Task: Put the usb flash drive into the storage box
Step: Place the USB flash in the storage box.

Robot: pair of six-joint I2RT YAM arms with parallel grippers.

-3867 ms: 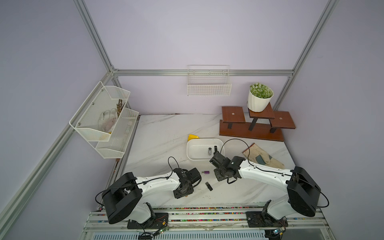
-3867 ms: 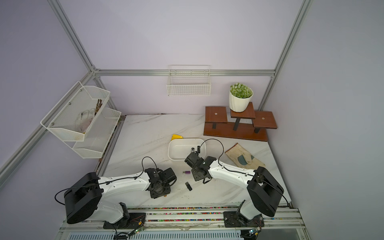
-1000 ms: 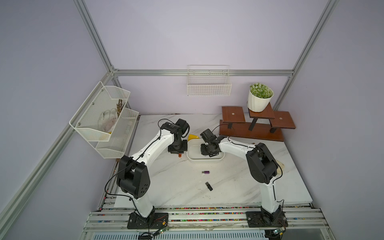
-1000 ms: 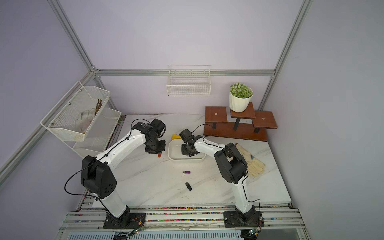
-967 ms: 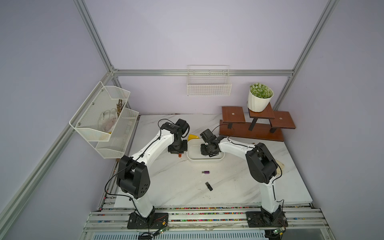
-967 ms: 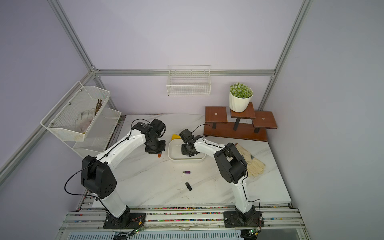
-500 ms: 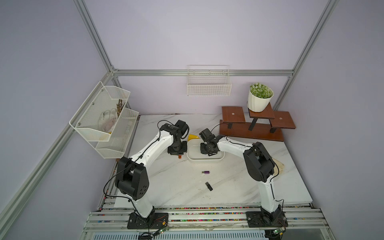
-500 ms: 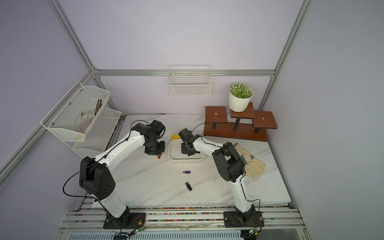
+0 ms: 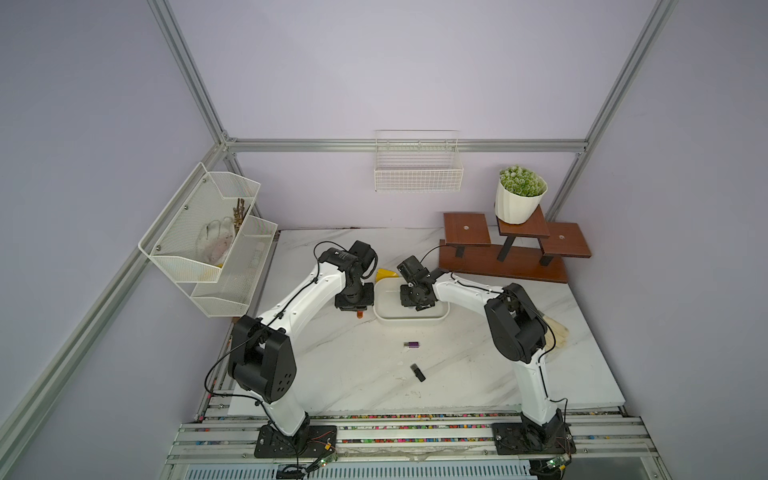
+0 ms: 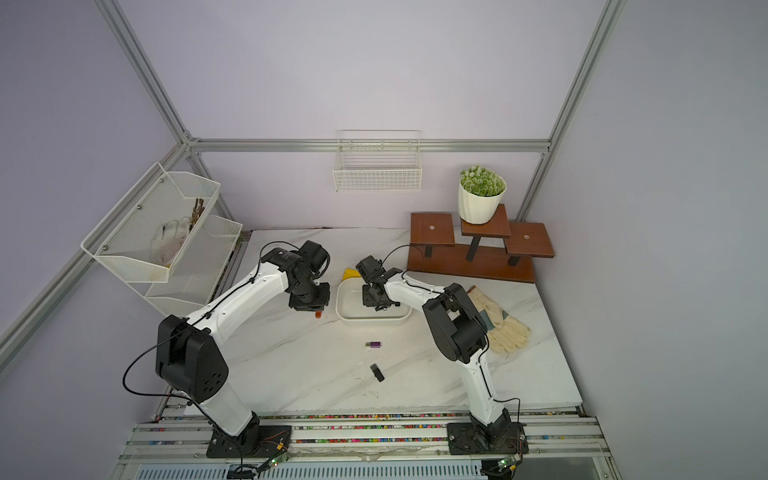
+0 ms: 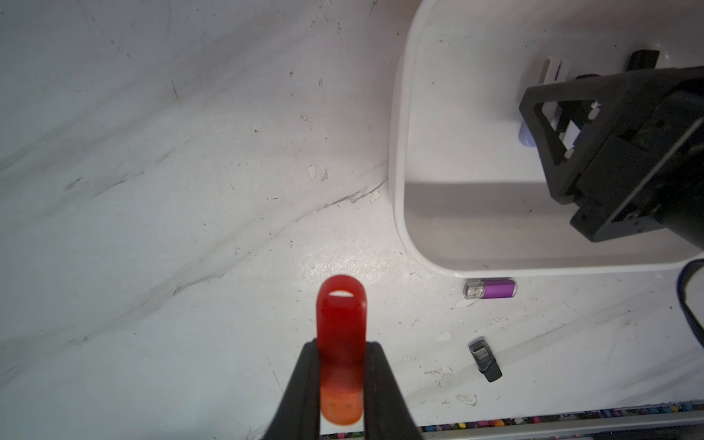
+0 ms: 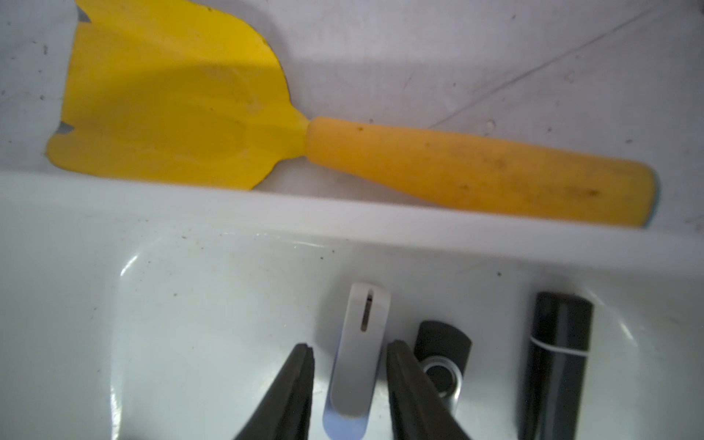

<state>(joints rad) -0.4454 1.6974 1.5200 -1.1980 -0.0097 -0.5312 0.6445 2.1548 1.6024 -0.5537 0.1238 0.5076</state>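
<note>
Trowel [image 9: 385, 274] just behind storage box [image 9: 409, 323]

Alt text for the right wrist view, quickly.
The right hand is open, straddling a white flash drive lying in the storage box. A short black drive and a long black drive lie beside it; a yellow trowel lies on the table beyond the rim.
</note>
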